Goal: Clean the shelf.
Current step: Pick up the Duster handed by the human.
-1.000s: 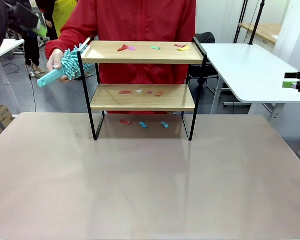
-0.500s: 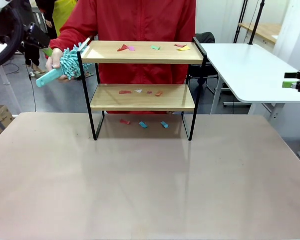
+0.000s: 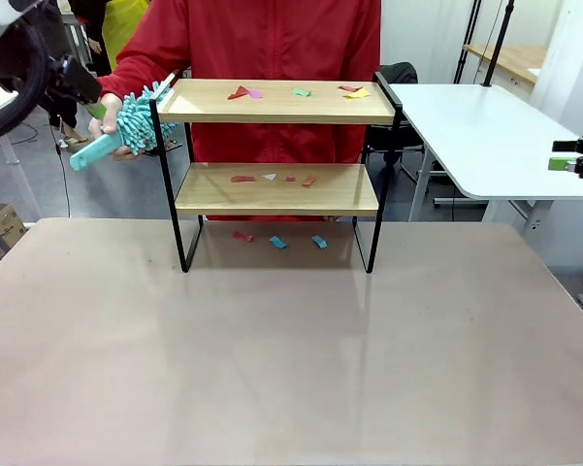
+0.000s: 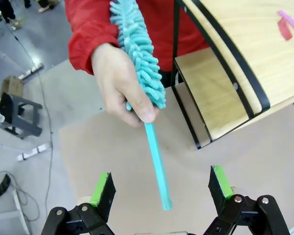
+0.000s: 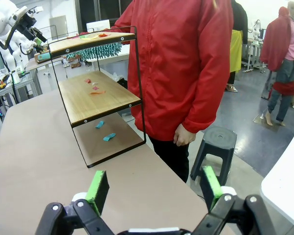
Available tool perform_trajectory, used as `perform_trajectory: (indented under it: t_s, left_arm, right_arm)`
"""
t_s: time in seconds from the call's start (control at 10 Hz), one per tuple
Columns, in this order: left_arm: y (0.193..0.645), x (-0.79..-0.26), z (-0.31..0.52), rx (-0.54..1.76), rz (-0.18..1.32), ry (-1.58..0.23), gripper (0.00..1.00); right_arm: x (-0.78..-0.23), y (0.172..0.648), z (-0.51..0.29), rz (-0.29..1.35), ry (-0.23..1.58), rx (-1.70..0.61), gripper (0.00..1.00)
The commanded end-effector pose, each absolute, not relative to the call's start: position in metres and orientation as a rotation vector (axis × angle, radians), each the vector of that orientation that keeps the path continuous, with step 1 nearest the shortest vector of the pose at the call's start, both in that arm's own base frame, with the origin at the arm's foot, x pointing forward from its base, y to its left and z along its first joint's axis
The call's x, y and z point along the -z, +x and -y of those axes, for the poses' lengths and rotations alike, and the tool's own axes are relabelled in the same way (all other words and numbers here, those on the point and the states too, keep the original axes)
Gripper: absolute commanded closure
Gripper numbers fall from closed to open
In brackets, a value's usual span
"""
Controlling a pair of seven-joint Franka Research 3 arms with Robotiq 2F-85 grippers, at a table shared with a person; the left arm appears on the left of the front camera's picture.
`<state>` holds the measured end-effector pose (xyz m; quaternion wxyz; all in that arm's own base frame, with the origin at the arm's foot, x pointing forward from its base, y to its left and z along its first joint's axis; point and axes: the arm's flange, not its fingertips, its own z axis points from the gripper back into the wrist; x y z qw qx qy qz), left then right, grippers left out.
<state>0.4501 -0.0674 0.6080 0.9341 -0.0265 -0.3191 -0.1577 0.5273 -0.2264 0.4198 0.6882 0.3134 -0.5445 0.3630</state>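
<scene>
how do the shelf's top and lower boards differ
The top board holds red, pink, green and yellow scraps; the lower board only reddish ones and a white one. A duster is held by the top board's left end, not the lower's. Both are light wood.

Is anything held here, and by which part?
The person's hand grips the teal duster where handle meets head. The left gripper and right gripper hold nothing, jaws open.

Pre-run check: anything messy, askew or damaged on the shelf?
Yes: coloured scraps lie scattered on the shelf's top board, more on its lower board and on the table beneath. The shelf itself stands upright, with no visible damage.
</scene>
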Motion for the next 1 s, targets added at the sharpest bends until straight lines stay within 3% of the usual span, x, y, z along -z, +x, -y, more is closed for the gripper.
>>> perform_trajectory:
  t_s: [0.0, 0.9]
  left_arm:
    - [0.451, -0.590, 0.067, 0.345, 0.648, -0.002, 0.00]
    - [0.455, -0.543, 0.064, 0.336, 0.711, -0.050, 0.00]
  right_arm:
    - [-0.421, 0.528, 0.225, 1.221, 0.700, -0.815, 0.00]
    - [-0.421, 0.528, 0.225, 1.221, 0.700, -0.815, 0.00]
